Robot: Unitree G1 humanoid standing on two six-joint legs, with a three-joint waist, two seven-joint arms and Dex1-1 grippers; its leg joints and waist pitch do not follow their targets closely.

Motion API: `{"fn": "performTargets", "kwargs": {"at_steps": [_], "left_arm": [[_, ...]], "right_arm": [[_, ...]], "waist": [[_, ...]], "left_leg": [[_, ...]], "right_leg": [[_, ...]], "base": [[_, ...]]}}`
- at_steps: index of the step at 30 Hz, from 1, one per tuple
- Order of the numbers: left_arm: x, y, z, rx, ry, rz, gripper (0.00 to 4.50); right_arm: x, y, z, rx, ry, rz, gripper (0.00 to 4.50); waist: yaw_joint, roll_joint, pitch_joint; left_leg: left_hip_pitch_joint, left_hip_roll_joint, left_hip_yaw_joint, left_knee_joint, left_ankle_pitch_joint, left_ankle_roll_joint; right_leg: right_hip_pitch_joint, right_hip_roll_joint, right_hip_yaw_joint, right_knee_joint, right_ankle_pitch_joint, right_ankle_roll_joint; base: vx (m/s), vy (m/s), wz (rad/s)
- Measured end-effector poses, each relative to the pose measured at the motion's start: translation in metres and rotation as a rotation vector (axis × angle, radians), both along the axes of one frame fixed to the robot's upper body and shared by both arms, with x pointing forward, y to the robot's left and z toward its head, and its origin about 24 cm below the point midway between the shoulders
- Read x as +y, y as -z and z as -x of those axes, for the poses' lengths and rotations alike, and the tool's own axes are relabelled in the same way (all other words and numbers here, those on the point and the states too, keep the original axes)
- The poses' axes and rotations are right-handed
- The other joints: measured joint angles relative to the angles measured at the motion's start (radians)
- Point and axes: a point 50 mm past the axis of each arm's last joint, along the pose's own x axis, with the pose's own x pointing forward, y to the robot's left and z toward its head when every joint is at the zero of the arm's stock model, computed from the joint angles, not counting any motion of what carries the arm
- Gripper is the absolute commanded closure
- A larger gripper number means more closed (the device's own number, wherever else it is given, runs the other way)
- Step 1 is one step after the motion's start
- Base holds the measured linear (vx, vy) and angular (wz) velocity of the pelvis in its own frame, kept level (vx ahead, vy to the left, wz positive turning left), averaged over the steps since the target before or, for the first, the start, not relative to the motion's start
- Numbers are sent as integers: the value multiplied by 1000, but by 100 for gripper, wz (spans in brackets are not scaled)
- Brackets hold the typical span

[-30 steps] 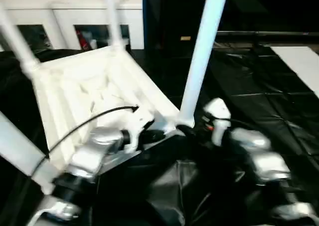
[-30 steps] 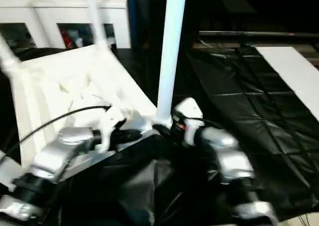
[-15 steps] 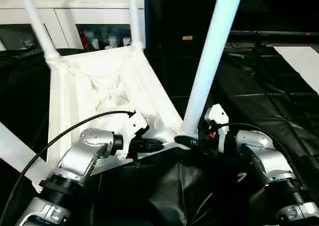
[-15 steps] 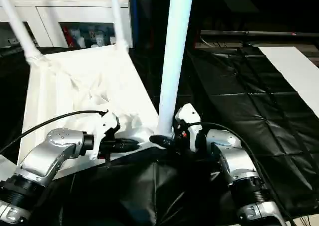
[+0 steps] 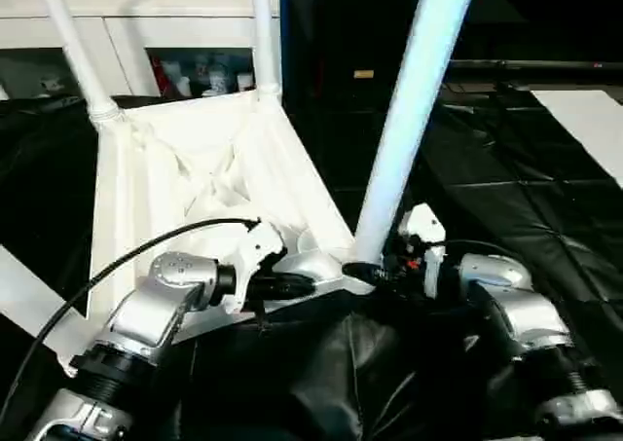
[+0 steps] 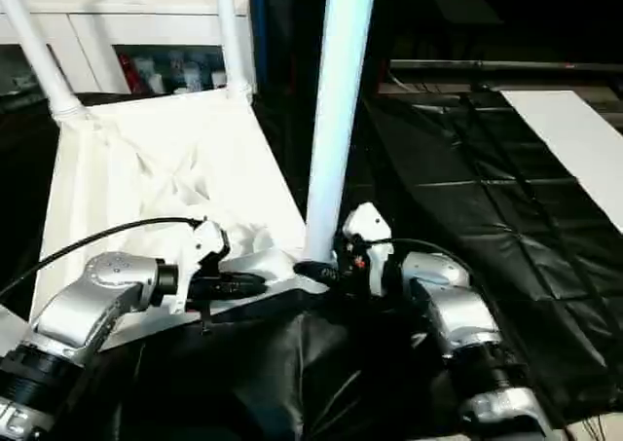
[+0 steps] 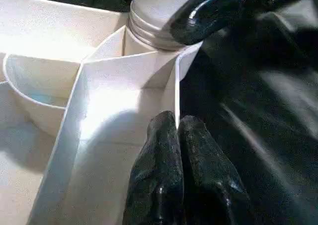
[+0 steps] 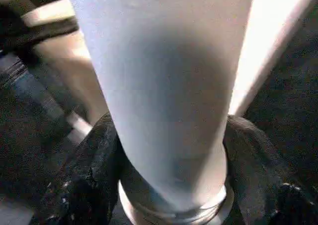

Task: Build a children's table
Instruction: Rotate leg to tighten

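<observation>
The children's table lies upside down and tilted, its ribbed white top (image 5: 195, 168) facing me and its legs pointing up. My left gripper (image 5: 302, 285) is shut on the top's thin near rim (image 7: 175, 93), close to the near right corner socket. My right gripper (image 5: 362, 272) is shut on the base of the near right leg (image 5: 409, 120), one black finger (image 8: 89, 185) on each side of the tube just above its socket. Two far legs (image 5: 73, 52) (image 5: 261, 32) rise at the back. A fourth leg (image 5: 29, 295) slants out at the near left.
A white cabinet with glass doors (image 5: 185, 32) stands right behind the table. Black sheeting (image 5: 506, 188) covers the ground around and under it. A white board (image 5: 589, 120) lies at the far right. A black cable (image 5: 146, 251) arcs from my left wrist.
My right gripper's fingers have closed in on the leg's base. The left gripper keeps its hold on the rim. The whole picture shifted and steadied early on, as the camera moved.
</observation>
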Motion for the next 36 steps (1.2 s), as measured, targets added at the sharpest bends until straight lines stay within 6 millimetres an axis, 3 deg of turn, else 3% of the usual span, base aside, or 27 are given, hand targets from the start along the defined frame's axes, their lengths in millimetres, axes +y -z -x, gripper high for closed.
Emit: {"fn": "performTargets", "kwargs": {"at_steps": [8, 11, 15, 18, 19, 21, 27, 36], "left_arm": [[-28, 5, -22, -35, -198, -12, 450], [-44, 5, -30, -39, -272, -18, 450], [-51, 4, -35, -43, -313, -23, 450], [-52, 4, -36, -48, -314, -26, 450], [-51, 3, -36, -49, -312, -25, 450], [-48, 2, -35, -56, -299, -26, 450], [-32, -1, -34, -89, -301, -41, 450], [-17, -2, -19, -60, -167, -13, 450]], "right_arm": [[18, 7, -20, 10, 459, -64, 194], [25, 6, -28, 8, 607, -40, 194], [35, 5, -35, 2, 672, -12, 194], [36, 4, -36, -1, 668, -12, 194], [35, 4, -36, -7, 658, -18, 138], [32, 3, -34, -13, 604, -35, 124], [24, 5, -31, 12, 464, -18, 73], [-17, -7, -11, 3, 75, 63, 73]], "waist": [[-9, 18, -5], [-5, 18, -5], [-5, 18, -5], [-5, 18, -5], [-4, 17, -5], [-3, 17, -5], [-28, 10, -3], [-16, 8, -2]], "left_leg": [[4, -1, 0, 1, 0, 0], [3, -1, 0, 1, 0, 0], [3, -1, -1, 1, 0, 0], [2, -1, -1, 0, 0, 0], [2, -1, -1, 0, 0, 0], [0, -1, -1, 0, 0, 0], [-1, 0, -2, 0, 0, 0], [-3, 1, -1, 0, -1, 2]], "right_leg": [[1, 0, 2, 0, -2, 4], [2, 0, 2, 0, -2, 4], [2, 0, 1, -1, -2, 4], [2, 0, 1, -2, -2, 4], [1, 0, 1, -2, -2, 4], [0, 0, 1, -2, -2, 4], [-4, 1, -2, -1, 1, 0], [-5, 1, -2, -2, -1, 2]], "base": [[0, 0, 0], [0, 0, 0], [0, 0, 0], [0, 0, 0], [0, 0, 0], [0, 0, 0], [0, 0, 0], [0, 0, 0]]}}
